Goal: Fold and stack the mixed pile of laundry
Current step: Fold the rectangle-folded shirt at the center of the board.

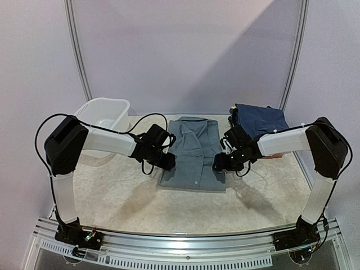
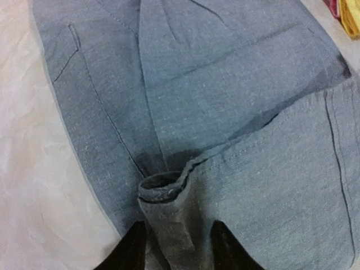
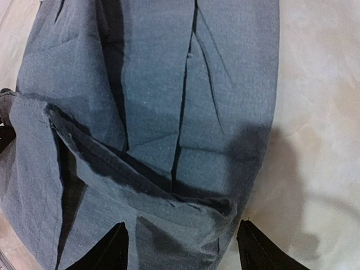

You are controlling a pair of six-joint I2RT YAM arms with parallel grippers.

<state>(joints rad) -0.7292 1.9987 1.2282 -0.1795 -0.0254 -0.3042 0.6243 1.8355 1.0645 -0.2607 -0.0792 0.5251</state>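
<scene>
The large grey garment lies folded flat in the middle of the table. My left gripper (image 1: 166, 162) is at its near left edge. In the left wrist view a bunched, rolled fold of the grey fabric (image 2: 169, 197) stands between the fingers of that gripper (image 2: 179, 225). My right gripper (image 1: 220, 164) is at the near right edge. Its jaws (image 3: 183, 224) stand wide apart, and a lifted corner of the grey cloth (image 3: 185, 208) lies loose between them. A navy garment (image 1: 259, 119) lies folded at the back right. Yellow and reddish clothes (image 2: 349, 17) peek in beyond the grey garment.
A white plastic basin (image 1: 104, 115) stands at the back left, behind my left arm. The pale tabletop (image 1: 180, 208) stretches in front of the grey garment. A white wall and metal frame posts close off the back.
</scene>
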